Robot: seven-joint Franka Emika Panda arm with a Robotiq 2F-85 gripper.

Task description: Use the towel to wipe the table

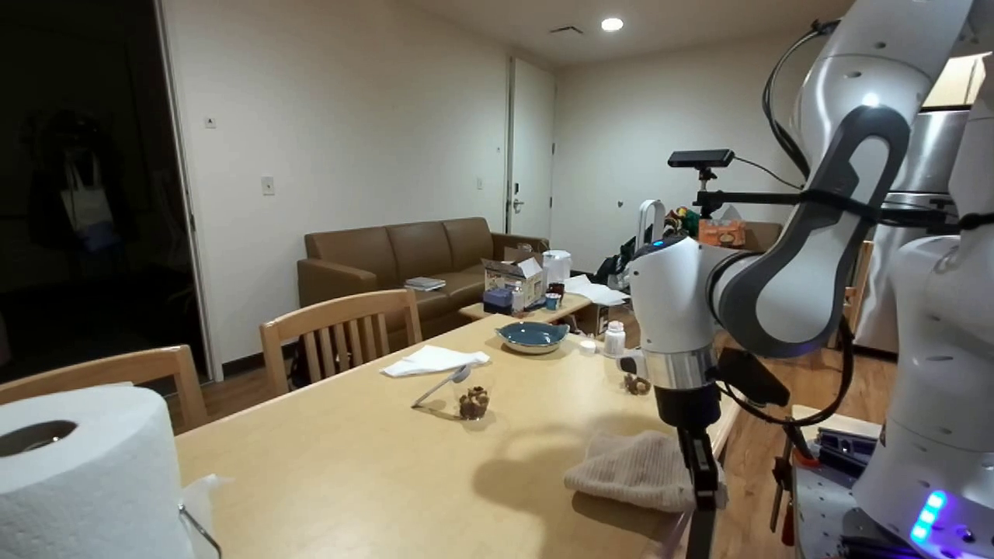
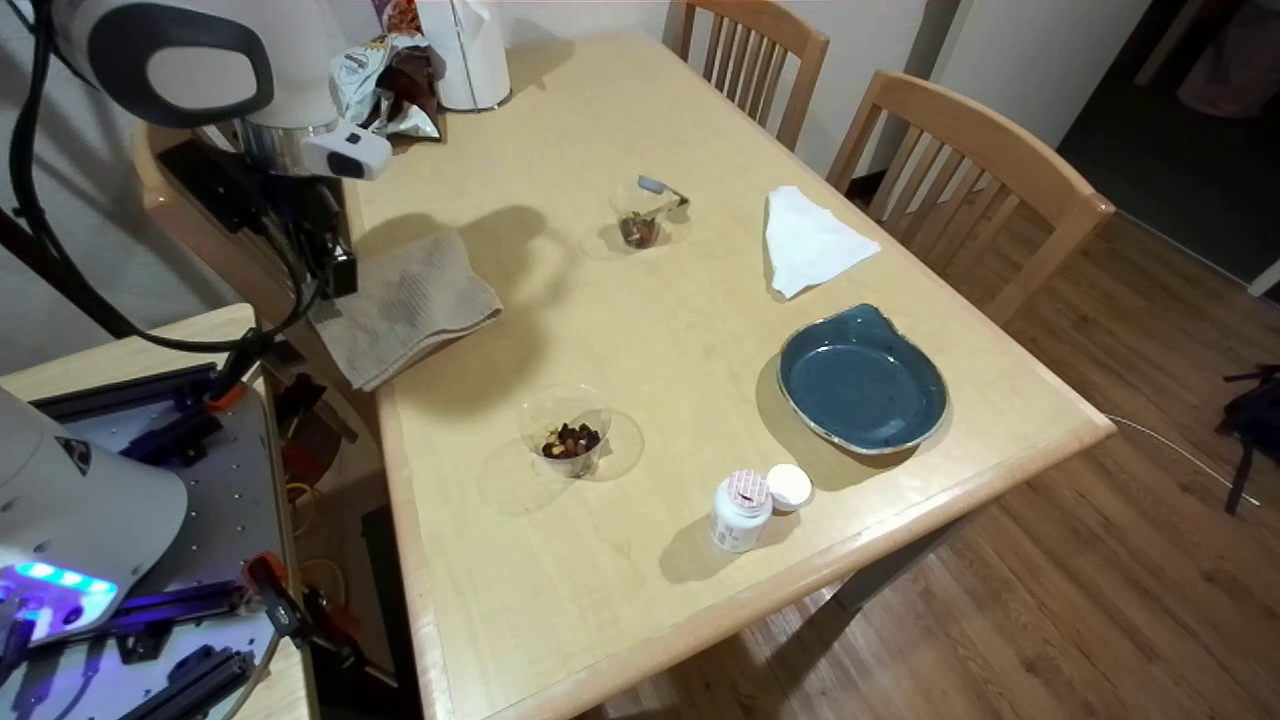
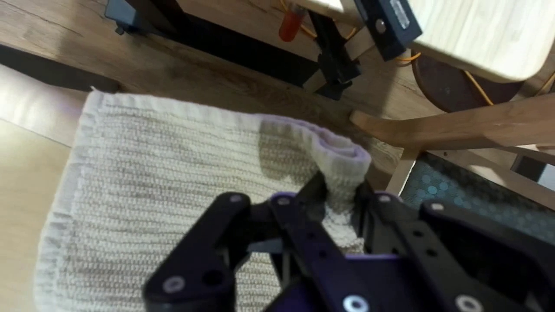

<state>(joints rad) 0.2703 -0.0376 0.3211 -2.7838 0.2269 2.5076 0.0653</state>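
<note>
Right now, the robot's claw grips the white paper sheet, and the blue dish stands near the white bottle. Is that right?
No: the wrist view shows the gripper closed on the towel. The white paper sheet lies on the table in both exterior views. The blue dish does stand near the white bottle.

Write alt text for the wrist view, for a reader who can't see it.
A black gripper pinches a folded end of a pale, ribbed towel, which spreads into the picture's left half. A strip of the tan table shows at the left edge, and wooden floor shows above the towel.
</note>
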